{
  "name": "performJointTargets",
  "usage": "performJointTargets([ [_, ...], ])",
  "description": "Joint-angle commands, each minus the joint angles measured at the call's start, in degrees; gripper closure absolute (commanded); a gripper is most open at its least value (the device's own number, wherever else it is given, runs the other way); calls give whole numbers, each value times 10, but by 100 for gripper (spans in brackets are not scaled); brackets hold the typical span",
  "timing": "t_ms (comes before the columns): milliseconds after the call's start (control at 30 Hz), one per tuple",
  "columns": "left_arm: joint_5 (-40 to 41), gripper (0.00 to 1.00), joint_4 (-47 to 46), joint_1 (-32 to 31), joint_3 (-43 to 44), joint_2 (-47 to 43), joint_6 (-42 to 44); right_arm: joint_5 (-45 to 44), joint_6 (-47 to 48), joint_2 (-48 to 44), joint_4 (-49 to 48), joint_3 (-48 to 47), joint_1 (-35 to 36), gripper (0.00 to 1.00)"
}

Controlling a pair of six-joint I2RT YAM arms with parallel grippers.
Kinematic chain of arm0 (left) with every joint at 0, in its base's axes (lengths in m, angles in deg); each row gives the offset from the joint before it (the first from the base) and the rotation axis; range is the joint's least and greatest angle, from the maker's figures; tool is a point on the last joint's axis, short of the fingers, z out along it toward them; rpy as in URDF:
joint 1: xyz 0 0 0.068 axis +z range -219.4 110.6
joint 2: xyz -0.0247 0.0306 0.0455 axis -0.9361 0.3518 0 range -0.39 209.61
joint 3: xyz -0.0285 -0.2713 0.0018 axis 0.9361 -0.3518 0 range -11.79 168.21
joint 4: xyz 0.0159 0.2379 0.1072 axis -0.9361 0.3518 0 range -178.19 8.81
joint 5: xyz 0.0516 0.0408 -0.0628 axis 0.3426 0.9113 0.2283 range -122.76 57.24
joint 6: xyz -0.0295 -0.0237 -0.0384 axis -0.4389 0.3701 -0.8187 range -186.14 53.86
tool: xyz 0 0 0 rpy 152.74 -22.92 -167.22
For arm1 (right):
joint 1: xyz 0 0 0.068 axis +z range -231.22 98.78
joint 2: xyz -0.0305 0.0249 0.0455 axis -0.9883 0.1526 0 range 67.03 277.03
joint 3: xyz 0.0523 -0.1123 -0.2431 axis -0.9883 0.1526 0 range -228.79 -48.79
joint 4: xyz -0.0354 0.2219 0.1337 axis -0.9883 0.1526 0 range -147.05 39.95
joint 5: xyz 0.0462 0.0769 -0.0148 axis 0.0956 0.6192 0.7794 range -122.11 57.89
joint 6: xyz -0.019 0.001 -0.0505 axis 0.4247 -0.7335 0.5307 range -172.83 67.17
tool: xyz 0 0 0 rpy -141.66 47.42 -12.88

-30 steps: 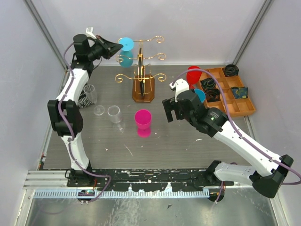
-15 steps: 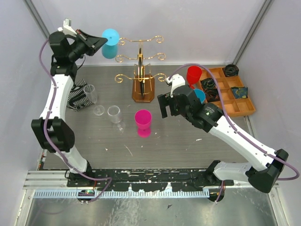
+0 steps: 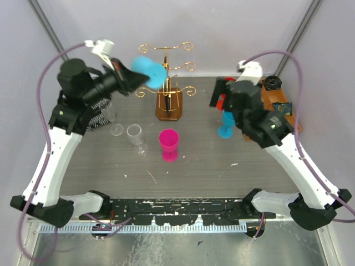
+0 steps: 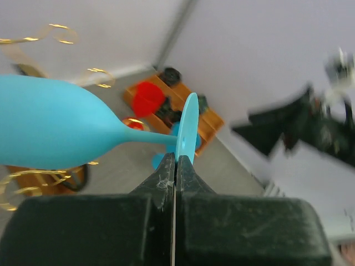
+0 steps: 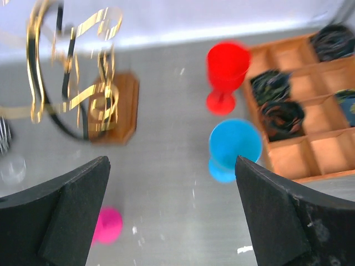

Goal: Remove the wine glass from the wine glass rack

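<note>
The wine glass [image 3: 148, 71] is cyan and lies on its side in the air, just left of the gold wire wine glass rack [image 3: 167, 66], apart from its scroll arms. My left gripper [image 3: 129, 76] is shut on the rim of the glass's foot [image 4: 188, 128]; the bowl [image 4: 50, 130] points left in the left wrist view. Blurred gold scrolls [image 4: 55, 32] show behind it. My right gripper [image 3: 221, 95] hovers open and holds nothing, high over the table right of the rack, with its wide-set fingers [image 5: 72, 210] framing the blue glass.
A pink glass [image 3: 169, 143] stands in front of the rack's wooden base [image 3: 169, 106]. A blue glass [image 5: 234, 147] and a red glass [image 5: 227, 75] stand beside the orange compartmented tray [image 3: 280, 119]. Clear glasses [image 3: 135, 134] stand at the left.
My left arm has pulled the cyan glass off the rack's upper arm, up and left, then swung it forward beside the rack. The right arm has risen and moved to the back right.
</note>
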Motion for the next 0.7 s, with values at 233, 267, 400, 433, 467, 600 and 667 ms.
performJointTargets([
  [233, 447, 100, 144, -465, -70, 5, 347, -100, -2, 33, -14, -220, -154, 0],
  [267, 488, 100, 138, -513, -72, 29, 370, -99, 3, 38, -15, -236, -163, 0],
  [400, 634, 100, 83, -626, -72, 113, 476, -88, 12, 48, -25, -273, -179, 0],
  [433, 654, 100, 69, -639, -72, 133, 493, -86, 12, 47, -30, -274, -181, 0],
  [467, 673, 100, 50, -647, -75, 149, 509, -85, 12, 44, -33, -272, -182, 0],
  [600, 745, 100, -68, -666, -129, 196, 574, -89, 22, 32, -47, -264, -184, 0],
  [667, 779, 100, -154, -675, -172, 220, 624, -94, 30, 25, -53, -259, -185, 0],
])
